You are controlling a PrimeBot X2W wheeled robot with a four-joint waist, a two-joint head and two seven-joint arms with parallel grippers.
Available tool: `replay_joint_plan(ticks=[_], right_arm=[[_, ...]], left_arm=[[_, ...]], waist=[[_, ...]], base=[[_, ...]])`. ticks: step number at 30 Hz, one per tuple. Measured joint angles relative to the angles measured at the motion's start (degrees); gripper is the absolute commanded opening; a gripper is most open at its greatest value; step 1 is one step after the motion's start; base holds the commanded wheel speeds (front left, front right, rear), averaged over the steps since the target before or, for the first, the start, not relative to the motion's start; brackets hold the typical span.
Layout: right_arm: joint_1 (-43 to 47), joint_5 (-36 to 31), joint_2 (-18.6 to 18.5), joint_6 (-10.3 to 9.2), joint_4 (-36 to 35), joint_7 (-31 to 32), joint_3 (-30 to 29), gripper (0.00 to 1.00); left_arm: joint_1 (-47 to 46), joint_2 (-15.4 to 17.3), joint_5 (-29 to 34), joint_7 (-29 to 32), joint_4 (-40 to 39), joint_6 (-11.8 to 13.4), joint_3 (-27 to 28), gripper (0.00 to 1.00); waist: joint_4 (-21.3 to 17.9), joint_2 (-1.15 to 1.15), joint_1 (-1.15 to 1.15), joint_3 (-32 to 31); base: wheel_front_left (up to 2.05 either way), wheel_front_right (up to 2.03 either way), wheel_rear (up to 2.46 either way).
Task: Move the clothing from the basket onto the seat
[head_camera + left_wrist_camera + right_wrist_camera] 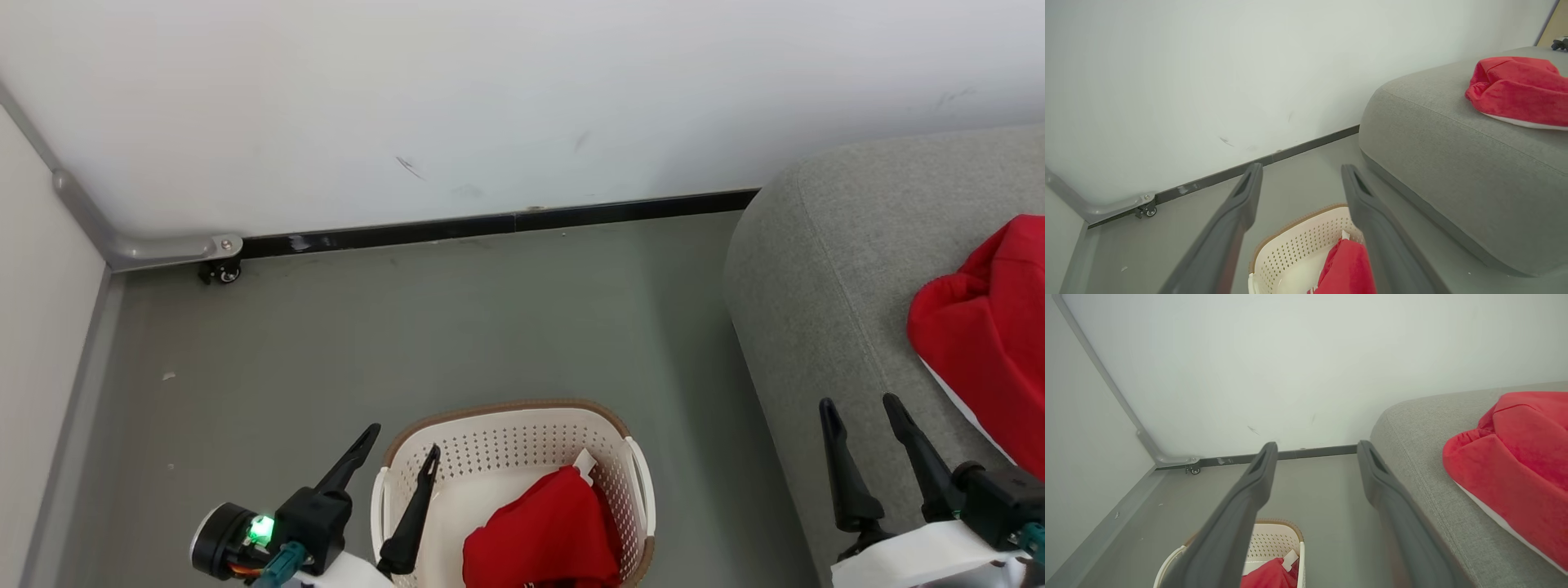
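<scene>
A first red garment (pixel 988 327) already lies on the grey seat (pixel 816 269), while a second red garment (pixel 543 531) sits bunched in the basket (pixel 506 406) on the floor (pixel 408 343) just beside the seat. The task therefore looks partway done, and the step in hand is reaching for the next piece. The next move probably calls for the left claw (pixel 402 441), which hovers over the basket's left rim, to drop into the basket and close on a fold of cloth, clear of the perforated wall. Both claws stand spread wide and empty. The left touches nothing, and the right claw (pixel 859 404) hangs over the seat's near edge, near the first red garment but apart from it.
</scene>
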Motion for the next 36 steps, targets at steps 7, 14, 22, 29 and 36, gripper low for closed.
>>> replay_joint_plan(ticks=[7, 14, 22, 29, 36], right_arm=[[0.0, 0.0, 0.1, 0.0, -1.4, 0.0, -0.4, 1.0], [-0.1, 0.2, 0.1, 0.0, -2.8, -0.2, -1.6, 1.0], [-0.4, 1.0, 0.1, 0.0, -3.4, -0.6, -1.5, 1.0], [-2.7, 1.7, 0.2, 0.0, -4.1, -1.3, 0.1, 1.0], [-5.3, 2.9, 0.2, 0.0, -4.4, -2.5, 0.8, 1.0]], left_arm=[[-3.8, -0.4, 1.5, 0.8, 2.7, -2.5, -2.4, 1.0], [-6.9, -0.4, 2.7, 1.9, 6.1, -4.4, -4.0, 1.0], [-10.3, -0.4, 3.9, 2.4, 9.9, -5.0, -4.9, 1.0], [-12.3, -0.3, 5.4, 2.7, 13.5, -5.5, -6.0, 1.0], [-14.2, 0.0, 7.3, 3.1, 16.9, -5.4, -6.7, 1.0]], waist=[[-1.0, 0.0, 0.0, 2.3], [-2.5, 0.0, 0.0, 5.0], [-4.6, 0.0, 0.0, 8.8], [-6.5, 0.0, 0.0, 12.8], [-8.3, 0.0, 0.0, 16.8]], base=[[0.0, 0.0, 0.0], [0.0, 0.0, 0.0], [0.0, 0.0, 0.0], [0.0, 0.0, 0.0], [0.0, 0.0, 0.0]])
